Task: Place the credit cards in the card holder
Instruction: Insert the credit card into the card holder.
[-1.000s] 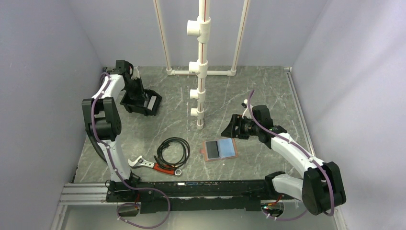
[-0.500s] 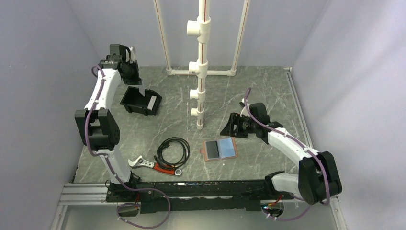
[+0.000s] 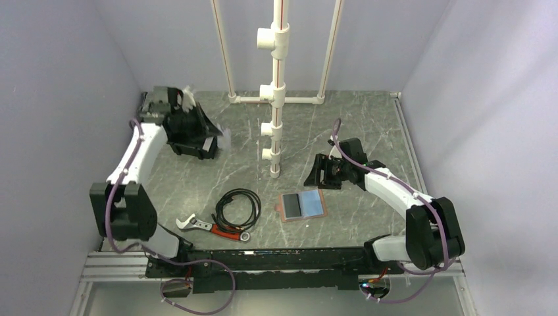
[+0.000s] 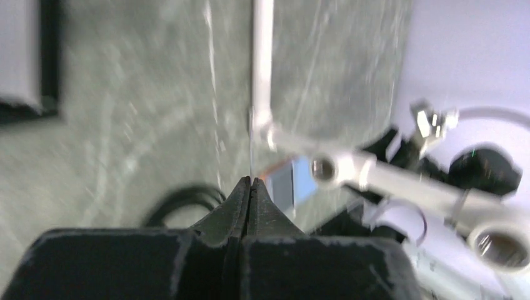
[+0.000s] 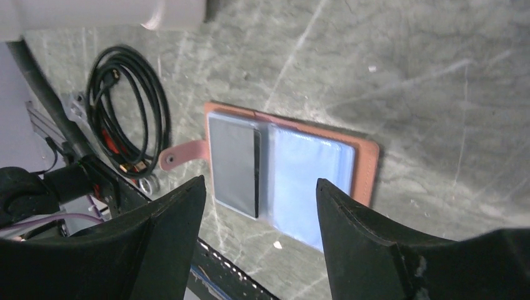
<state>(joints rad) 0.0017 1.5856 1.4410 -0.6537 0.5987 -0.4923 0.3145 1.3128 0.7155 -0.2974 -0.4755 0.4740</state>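
Over the grey surface (image 3: pixel 368 125), the right tool (image 5: pixel 259 184) is hovering, jaws spread wide and empty, above the card holder (image 3: pixel 302 205), which is lying open and flat with its long axis running left-right (dark grey half leftward), while the left tool (image 4: pixel 250 182) is pinching tight on a pale credit card (image 3: pixel 225 137).

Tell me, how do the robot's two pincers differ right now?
The left pincer is shut, pinching a thin pale card; the right pincer is open and empty. The left pincer is by the black bin; the right pincer faces the spread card holder. Both have black fingers.
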